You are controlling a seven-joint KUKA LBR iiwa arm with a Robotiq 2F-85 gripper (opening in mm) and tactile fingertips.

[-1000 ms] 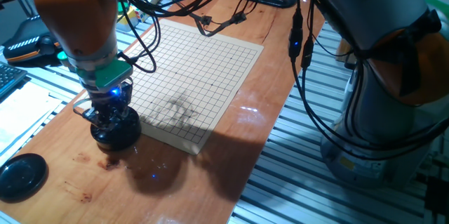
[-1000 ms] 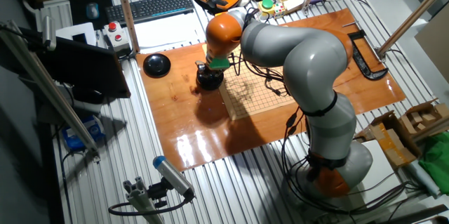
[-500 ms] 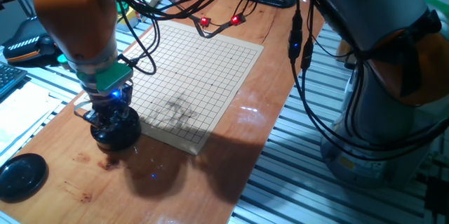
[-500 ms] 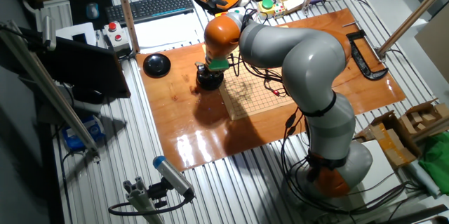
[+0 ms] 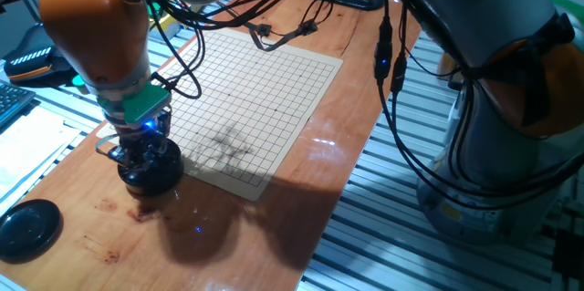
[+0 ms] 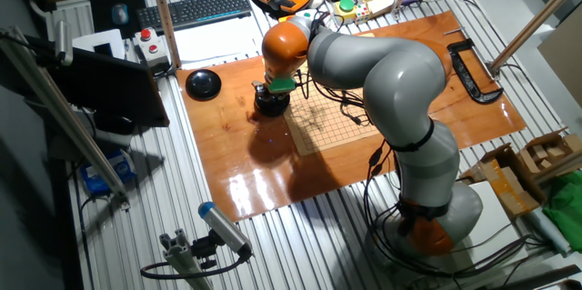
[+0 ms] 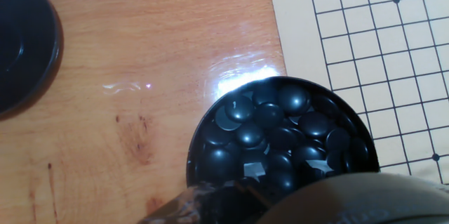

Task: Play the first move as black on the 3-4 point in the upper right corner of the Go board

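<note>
In one fixed view you see the gripper (image 5: 146, 159) still low over the round black bowl (image 5: 151, 174) beside the pale gridded Go board (image 5: 255, 99), barely lifted since a second ago, so no move yet. The other fixed view adds only the bare board. Your hand view alone shows the glossy black stones (image 7: 280, 140) heaped in the bowl; whether the fingers are closed on one, you cannot tell.

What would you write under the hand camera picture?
Bowl full of black stones beside the empty Go board.
</note>
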